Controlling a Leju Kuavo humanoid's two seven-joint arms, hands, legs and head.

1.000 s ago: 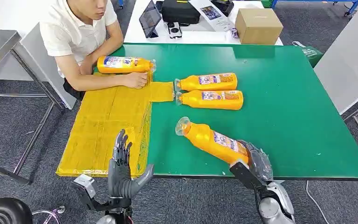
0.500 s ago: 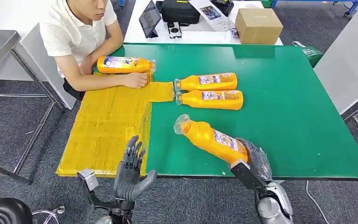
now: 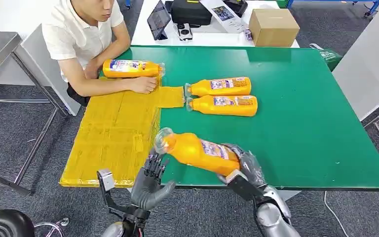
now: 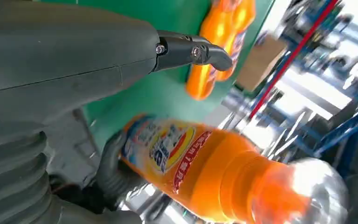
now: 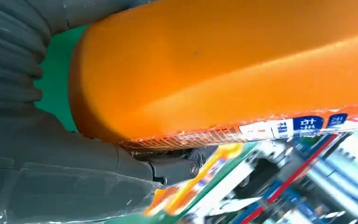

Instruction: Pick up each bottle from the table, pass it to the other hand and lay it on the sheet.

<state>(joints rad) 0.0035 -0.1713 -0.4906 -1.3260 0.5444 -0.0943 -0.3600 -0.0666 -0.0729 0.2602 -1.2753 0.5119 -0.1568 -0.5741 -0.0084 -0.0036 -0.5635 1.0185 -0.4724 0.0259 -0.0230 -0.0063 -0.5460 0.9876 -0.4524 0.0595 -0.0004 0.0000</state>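
On my far left I'm seeing the yellow sheet (image 3: 113, 133) lying over the left part of the green table (image 3: 301, 118), and a person (image 3: 86, 34) is sitting at its far corner, resting a hand (image 3: 144, 85) on the sheet just beside a bottle on the sheet (image 3: 131, 68) that is lying flat there. Moving right, my left hand (image 3: 150, 180) is standing at the near edge of the table with its fingers (image 3: 155, 164) spread apart and holding nothing, their tips sitting just below the clear cap of the held bottle (image 3: 197, 152); I cannot tell whether they are touching it. That bottle is hanging tilted above the near edge, cap toward the sheet, and my right hand (image 3: 244, 165) is gripping it around its base, fingers wrapping the orange body. In the left wrist view the held bottle (image 4: 205, 172) is showing its label and cap close by. Farther back on the bare green surface, two more bottles (image 3: 221, 96) are lying side by side, touching, caps pointing toward the sheet. Beyond the table a cardboard box (image 3: 273, 27) is sitting on a white desk.
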